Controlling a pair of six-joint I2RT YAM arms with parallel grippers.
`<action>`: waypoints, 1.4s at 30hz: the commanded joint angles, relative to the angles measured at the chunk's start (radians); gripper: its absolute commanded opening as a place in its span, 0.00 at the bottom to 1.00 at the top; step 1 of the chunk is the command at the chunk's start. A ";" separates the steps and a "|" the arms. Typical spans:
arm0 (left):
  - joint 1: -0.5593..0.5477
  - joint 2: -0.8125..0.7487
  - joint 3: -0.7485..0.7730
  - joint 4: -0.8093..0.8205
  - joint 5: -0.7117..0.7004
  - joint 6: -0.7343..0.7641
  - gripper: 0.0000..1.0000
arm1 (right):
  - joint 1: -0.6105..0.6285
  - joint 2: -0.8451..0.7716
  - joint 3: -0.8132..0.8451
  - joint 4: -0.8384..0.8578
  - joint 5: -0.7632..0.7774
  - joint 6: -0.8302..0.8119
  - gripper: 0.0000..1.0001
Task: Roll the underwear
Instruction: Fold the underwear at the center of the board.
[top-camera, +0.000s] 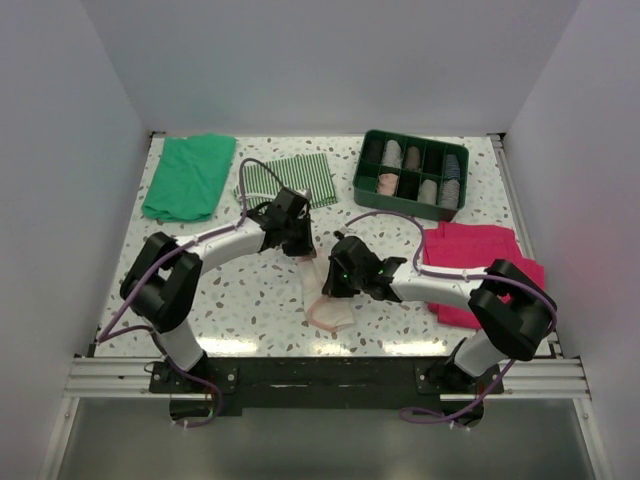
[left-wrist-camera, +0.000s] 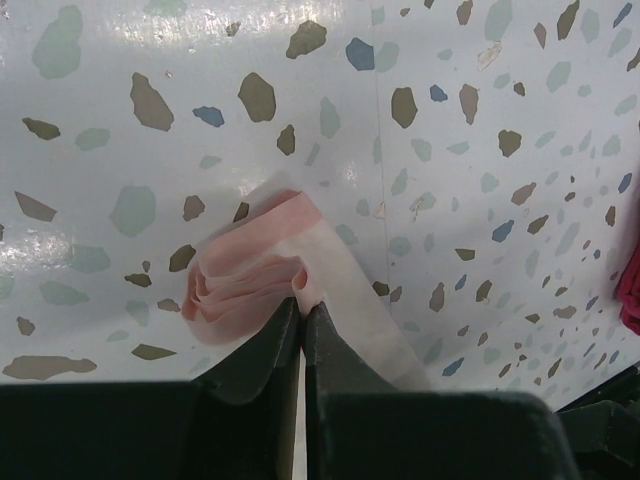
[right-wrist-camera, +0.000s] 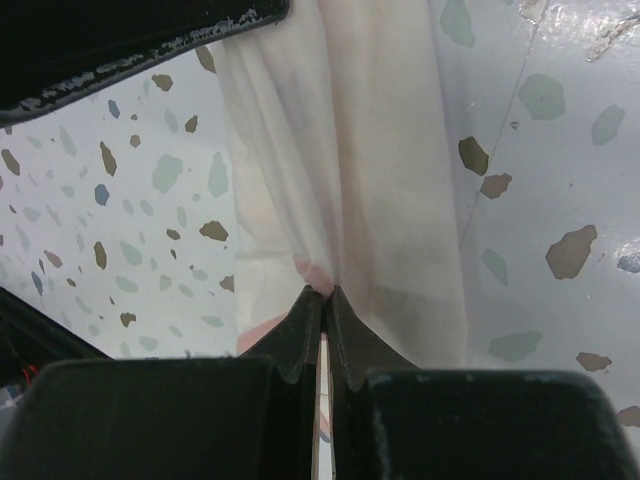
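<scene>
The underwear (top-camera: 325, 295) is a thin pale pink garment with darker pink edging, stretched between my two grippers at the table's middle. My left gripper (top-camera: 296, 243) is shut on its far end, where the fabric is bunched into folded layers (left-wrist-camera: 250, 275). My right gripper (top-camera: 335, 283) is shut on a fold of the sheer fabric (right-wrist-camera: 370, 180) further along. The near end with its pink edging lies on the table (top-camera: 333, 318). In the wrist views the left gripper (left-wrist-camera: 302, 305) and the right gripper (right-wrist-camera: 325, 292) each pinch cloth at the tips.
A green cloth (top-camera: 188, 176) and a green-and-white striped cloth (top-camera: 285, 178) lie at the back left. A green divided tray (top-camera: 366, 178) of rolled items stands at the back right. A magenta cloth (top-camera: 470, 265) lies under the right arm.
</scene>
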 joint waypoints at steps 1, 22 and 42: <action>0.001 0.014 0.057 0.004 -0.059 -0.010 0.00 | -0.002 -0.002 -0.026 0.008 0.018 0.035 0.00; -0.003 0.102 0.132 0.018 -0.026 0.000 0.04 | -0.002 -0.061 -0.101 0.011 0.188 0.173 0.02; -0.003 0.120 0.172 0.076 0.036 0.042 0.41 | -0.002 -0.093 -0.142 0.003 0.260 0.221 0.26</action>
